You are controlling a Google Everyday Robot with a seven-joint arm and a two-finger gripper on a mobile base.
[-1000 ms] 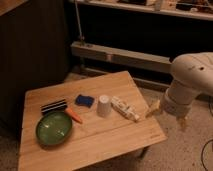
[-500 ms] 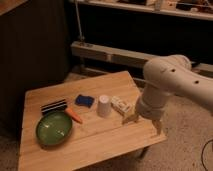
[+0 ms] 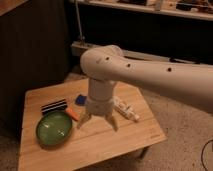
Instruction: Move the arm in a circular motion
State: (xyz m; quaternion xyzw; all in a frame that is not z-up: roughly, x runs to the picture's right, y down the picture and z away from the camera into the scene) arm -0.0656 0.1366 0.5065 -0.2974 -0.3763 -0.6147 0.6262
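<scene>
Plainly there is little danger, given how high the gripper (image 3: pixel 98 121) hangs: it sits just to the right of the green plate (image 3: pixel 53 128), with its two tan prongs spread apart and nothing between them. If the arm (image 3: pixel 150 75) carries its circle on toward the plate at this height, the nearer prong would pass well above the small orange piece (image 3: pixel 72 114) lying against the plate's upper right rim, and clear the rim too. The white tube (image 3: pixel 127 110), farther right of the plate beyond the gripper, would lie well below the other prong on the way back. How much air there is between the prongs and the wooden table (image 3: pixel 135 142) is hard to judge from this angle; but they are well clear of it.

A second ago the arm stood well away from the plate, past the tube. Half a second ago it was over the tube. Now it has swung in beside the plate and fills far more of the view. The white cup that stood up and to the right of the plate is now hidden behind the wrist. The plate, the tube and the orange piece have not shifted.
</scene>
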